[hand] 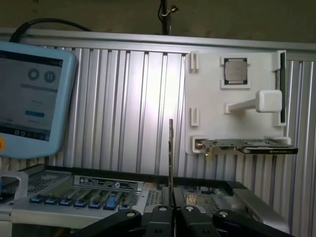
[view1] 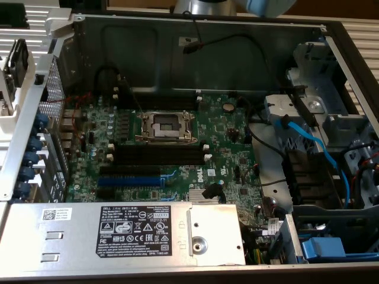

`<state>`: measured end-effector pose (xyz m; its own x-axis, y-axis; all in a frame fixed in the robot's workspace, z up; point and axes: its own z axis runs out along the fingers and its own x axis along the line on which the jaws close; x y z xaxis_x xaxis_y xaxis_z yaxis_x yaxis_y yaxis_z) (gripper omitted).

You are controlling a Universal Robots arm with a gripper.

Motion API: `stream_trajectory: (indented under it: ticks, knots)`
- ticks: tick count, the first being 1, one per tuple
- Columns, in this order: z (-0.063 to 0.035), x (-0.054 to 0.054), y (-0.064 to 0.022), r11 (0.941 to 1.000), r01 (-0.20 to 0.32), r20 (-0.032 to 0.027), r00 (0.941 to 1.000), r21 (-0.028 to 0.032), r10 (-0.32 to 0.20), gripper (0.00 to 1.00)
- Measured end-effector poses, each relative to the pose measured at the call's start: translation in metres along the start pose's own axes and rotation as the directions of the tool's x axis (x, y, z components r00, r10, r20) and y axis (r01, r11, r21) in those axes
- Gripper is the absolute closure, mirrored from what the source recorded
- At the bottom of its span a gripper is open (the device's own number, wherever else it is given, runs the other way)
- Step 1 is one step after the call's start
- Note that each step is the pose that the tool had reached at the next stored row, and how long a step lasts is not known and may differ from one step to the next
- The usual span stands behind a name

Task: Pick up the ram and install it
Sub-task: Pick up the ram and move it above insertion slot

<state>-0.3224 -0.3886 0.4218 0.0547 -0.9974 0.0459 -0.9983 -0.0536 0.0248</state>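
Since the long, thin dark circuit-board ram (hand: 171, 158) juts edge-on straight out from the black gripper (hand: 174, 213) — fingers clenched on its near end — it looks light, stiff yet fragile, best pinched across its flat faces.

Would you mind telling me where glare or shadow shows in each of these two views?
Exterior view: the motherboard is evenly lit, the power supply cover shines pale, the case's back wall lies in shade. Wrist view: glare whitens the ribbed metal wall behind the ram, which stands dark and edge-on in the end effector.
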Motion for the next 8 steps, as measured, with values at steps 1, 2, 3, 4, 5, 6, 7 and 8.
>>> stream_trajectory:
  ticks: [1,2,3,4,5,6,7,8]
  knots:
    - [-0.0005,0.001,-0.0035,1.0,0.0,0.0001,1.0,-0.0007,0.0,0.88]
    - [-0.001,0.002,-0.0075,1.0,0.0,0.0003,1.0,-0.0014,0.0,0.88]
    - [-0.0015,0.003,-0.0113,1.0,0.0,0.0003,1.0,-0.0022,0.0,0.88]
    - [-0.0019,0.004,-0.0153,1.0,0.0,0.0004,1.0,-0.0029,0.0,0.88]
    - [-0.0028,0.005,-0.0239,1.0,0.0,0.0006,1.0,-0.0038,0.0,0.88]
    - [-0.0037,0.006,-0.0328,1.0,0.0,0.0008,1.0,-0.0044,0.0,0.88]
    - [-0.004,0.007,-0.0373,1.0,0.0,0.001,1.0,-0.0045,0.0,0.88]
    - [-0.0042,0.007,-0.0419,1.0,0.0,0.0012,1.0,-0.0045,0.0,0.88]
